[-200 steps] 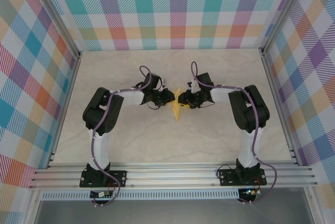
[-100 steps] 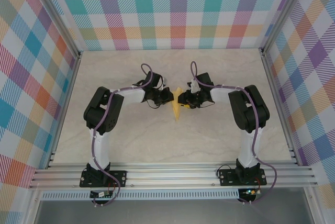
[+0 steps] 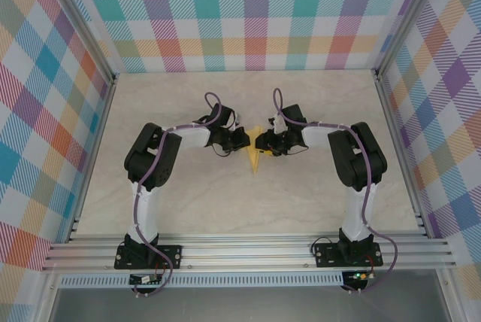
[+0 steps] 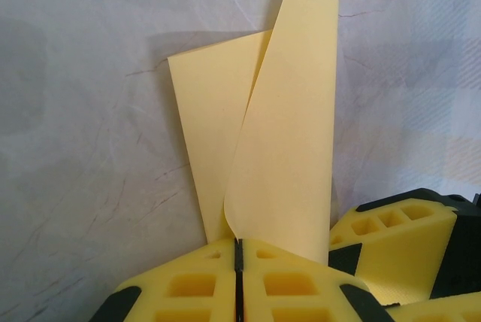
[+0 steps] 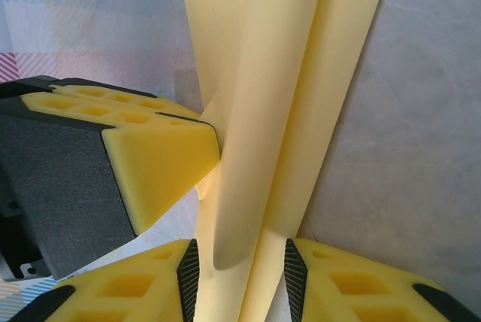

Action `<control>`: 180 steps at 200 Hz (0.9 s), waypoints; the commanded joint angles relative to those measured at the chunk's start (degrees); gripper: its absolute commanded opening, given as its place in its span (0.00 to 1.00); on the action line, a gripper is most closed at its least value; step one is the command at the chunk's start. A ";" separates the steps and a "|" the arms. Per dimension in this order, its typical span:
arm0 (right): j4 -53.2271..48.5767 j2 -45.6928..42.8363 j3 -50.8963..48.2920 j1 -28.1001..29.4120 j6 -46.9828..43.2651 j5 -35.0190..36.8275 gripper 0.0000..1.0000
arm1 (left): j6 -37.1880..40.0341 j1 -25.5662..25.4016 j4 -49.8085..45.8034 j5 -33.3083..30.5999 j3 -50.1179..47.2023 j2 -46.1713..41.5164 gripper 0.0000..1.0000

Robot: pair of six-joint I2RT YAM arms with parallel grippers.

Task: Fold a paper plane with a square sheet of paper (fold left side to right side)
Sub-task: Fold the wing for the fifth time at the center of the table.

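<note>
At tabletop (image 3: 225, 209) centre, paper (image 3: 254, 158) sits nose toward 6 o'clock. My left jaws, in from 9, are clenched on one flap's edge, likely to carry it rightward. Right jaws at 3 straddle the creased body, half-spread; can't tell if gripping. Thin, matte, springy sheet; flap curls.

Lab-style robot test cell: aluminium-profile frame (image 3: 248, 250), plaid backdrop walls (image 3: 255, 13), marble-look tabletop (image 3: 225, 202).
</note>
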 commanded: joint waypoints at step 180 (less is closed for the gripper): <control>-6.30 2.97 1.08 1.12 -3.19 1.96 0.36 | 4.75 0.24 0.68 4.60 1.49 -2.87 0.07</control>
